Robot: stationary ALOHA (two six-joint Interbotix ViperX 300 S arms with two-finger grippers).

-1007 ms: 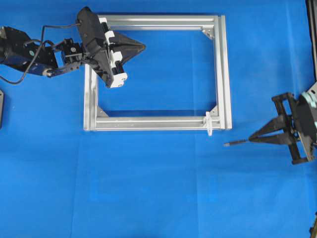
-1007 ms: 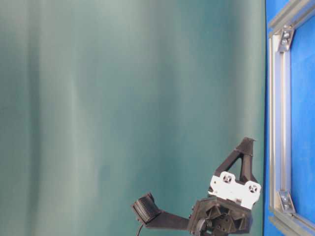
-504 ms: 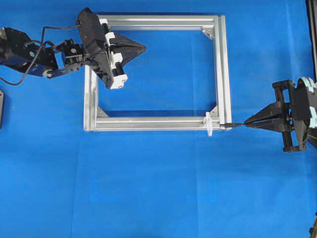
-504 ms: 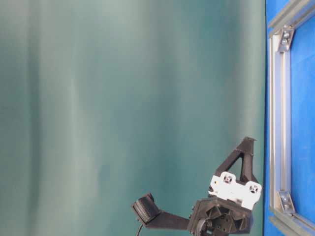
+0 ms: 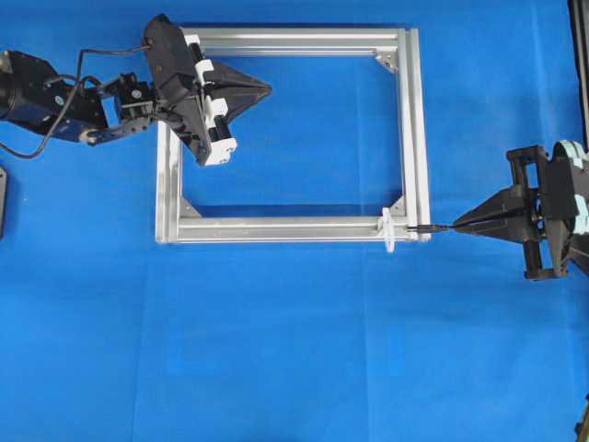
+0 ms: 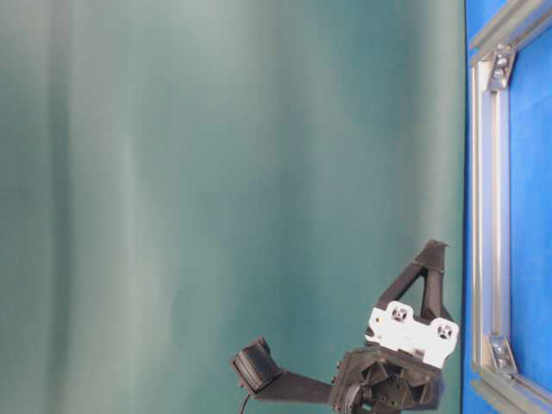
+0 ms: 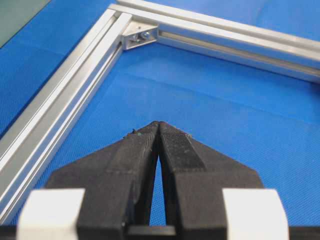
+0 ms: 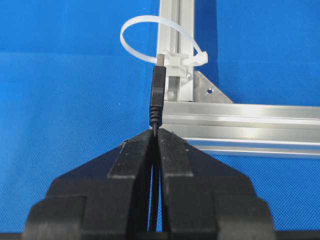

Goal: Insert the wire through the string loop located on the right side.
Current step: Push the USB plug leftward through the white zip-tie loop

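The wire's black plug sticks out of my right gripper, which is shut on the thin cable just behind it. The white string loop is tied to the silver frame, straight ahead of the plug. The plug's tip reaches the loop's knot at the bar; whether it is inside the ring I cannot tell. From overhead, the plug lies over the frame's lower right corner, with the loop just left of it and the right gripper just right. My left gripper hovers shut and empty inside the frame's upper left.
The rectangular frame lies flat on the blue cloth with triangular corner brackets. The left gripper points across the frame's inside. The table-level view shows the left arm against a green curtain, beside the frame.
My right gripper moved up and left with the wire, bringing the plug from below the frame to its lower right corner, in line with the loop. The left arm has not moved.
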